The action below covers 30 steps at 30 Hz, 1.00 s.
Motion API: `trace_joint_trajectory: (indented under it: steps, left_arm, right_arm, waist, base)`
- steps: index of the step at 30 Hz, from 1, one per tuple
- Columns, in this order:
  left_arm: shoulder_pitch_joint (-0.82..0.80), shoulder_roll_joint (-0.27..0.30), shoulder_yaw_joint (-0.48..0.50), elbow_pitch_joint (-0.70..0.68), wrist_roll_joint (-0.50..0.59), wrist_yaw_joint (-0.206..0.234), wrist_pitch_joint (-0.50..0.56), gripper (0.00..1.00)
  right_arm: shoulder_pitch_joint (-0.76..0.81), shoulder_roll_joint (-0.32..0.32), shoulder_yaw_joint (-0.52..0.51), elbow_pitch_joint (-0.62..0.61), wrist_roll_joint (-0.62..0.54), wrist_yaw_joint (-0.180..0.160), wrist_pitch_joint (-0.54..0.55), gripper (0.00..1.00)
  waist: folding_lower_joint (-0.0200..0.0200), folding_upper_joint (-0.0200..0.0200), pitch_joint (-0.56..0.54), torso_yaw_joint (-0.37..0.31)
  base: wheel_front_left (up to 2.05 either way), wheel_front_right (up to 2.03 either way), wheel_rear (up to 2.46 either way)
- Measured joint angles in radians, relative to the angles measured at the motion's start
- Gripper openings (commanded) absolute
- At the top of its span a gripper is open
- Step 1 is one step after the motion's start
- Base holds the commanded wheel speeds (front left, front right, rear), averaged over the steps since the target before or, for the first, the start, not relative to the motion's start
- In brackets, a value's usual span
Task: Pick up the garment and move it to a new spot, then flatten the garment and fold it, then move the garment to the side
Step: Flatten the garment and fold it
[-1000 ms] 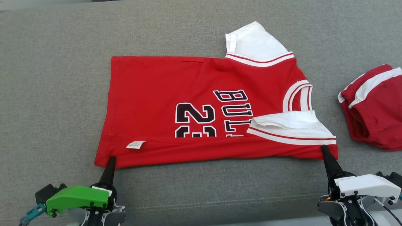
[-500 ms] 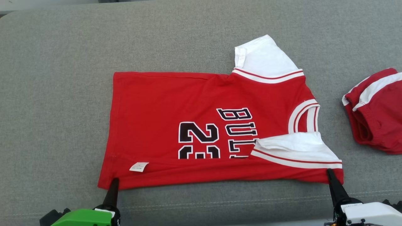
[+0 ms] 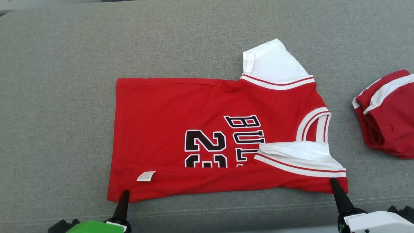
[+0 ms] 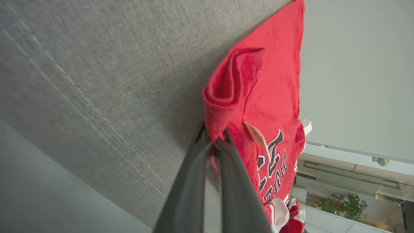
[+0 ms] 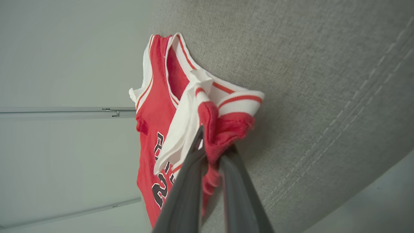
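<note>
The garment (image 3: 181, 116) is a red jersey with white sleeves and black lettering, lying sideways on the grey cushion (image 3: 58, 97), its near long edge folded over the print. My left gripper (image 3: 124, 194) is shut on the garment's near hem corner; the left wrist view shows red cloth (image 4: 226, 90) bunched between the fingers (image 4: 194, 181). My right gripper (image 3: 333, 183) is shut on the near shoulder corner below the white sleeve (image 3: 300, 155); in the right wrist view the red cloth (image 5: 223, 129) sits pinched between the fingers (image 5: 239, 191).
A second red and white garment (image 3: 386, 113) lies bunched at the right edge of the cushion. A stitched seam (image 3: 226, 208) runs along the cushion's front, just in front of both grippers. Bare grey fabric stretches to the left and behind the jersey.
The grippers have drawn the jersey toward me, so it sits lower in view. Both grippers keep their grip; the near edge has shifted a little, with the left corner moved right relative to the far hem.
</note>
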Motion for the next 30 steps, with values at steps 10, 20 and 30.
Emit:
trace_joint_trajectory:
  steps: [10, 20, 30]
  left_arm:
    - [-0.001, 0.001, -0.031, 0.032, 0.013, 0.008, 0.000, 0.22]
    - [-0.003, 0.001, -0.027, 0.044, 0.021, 0.008, 0.000, 0.39]
    - [-0.004, -0.006, -0.028, 0.061, 0.021, 0.017, 0.000, 0.76]
  right_arm:
    - [-0.006, -0.004, 0.031, 0.027, -0.017, -0.014, 0.013, 0.00]
    - [-0.005, -0.008, 0.024, 0.042, -0.025, -0.017, 0.016, 0.00]
    - [-0.012, -0.025, 0.019, 0.061, -0.049, -0.025, 0.016, 0.01]
  waist:
    - [0.0000, 0.0000, -0.026, 0.009]
    - [0.0000, 0.0000, -0.042, 0.003]
    - [0.0000, 0.0000, -0.038, -0.004]
  base:
    - [0.00, 0.00, 0.00]
    - [0.00, 0.00, 0.00]
    - [0.00, 0.00, 0.00]
